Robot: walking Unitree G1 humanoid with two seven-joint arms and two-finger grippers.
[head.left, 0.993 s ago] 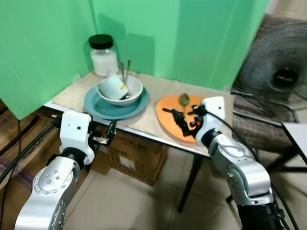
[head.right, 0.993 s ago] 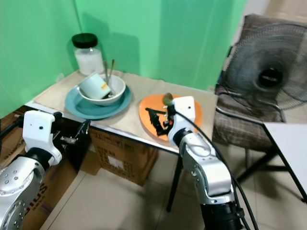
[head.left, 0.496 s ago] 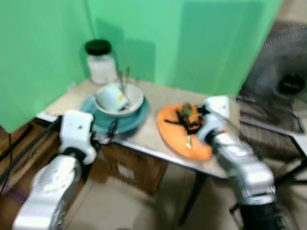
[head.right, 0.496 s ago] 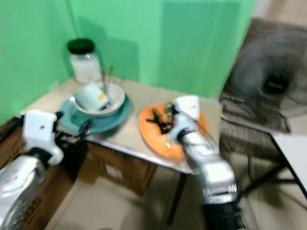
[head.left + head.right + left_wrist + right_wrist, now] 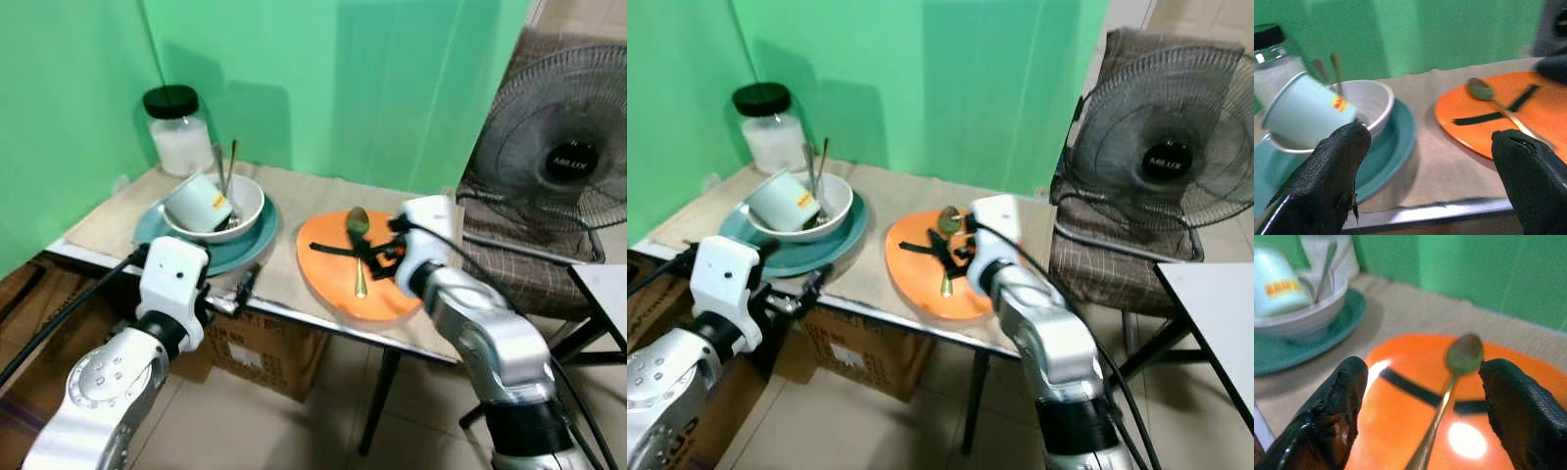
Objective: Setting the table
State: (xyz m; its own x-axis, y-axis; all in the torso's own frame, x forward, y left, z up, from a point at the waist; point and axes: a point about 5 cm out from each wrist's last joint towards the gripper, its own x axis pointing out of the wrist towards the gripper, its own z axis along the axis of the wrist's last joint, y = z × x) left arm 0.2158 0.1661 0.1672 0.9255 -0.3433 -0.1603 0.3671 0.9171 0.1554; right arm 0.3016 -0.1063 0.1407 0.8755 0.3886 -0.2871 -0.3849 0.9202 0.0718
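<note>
The right hand point(image 5: 377, 257) hovers spread over the brass spoon point(image 5: 359, 250) lying on the round orange plate point(image 5: 328, 284) near the tabletop's front edge; close squarely across its thin handle. The left hand point(image 5: 245, 289), spread, idles at that edge.
</note>
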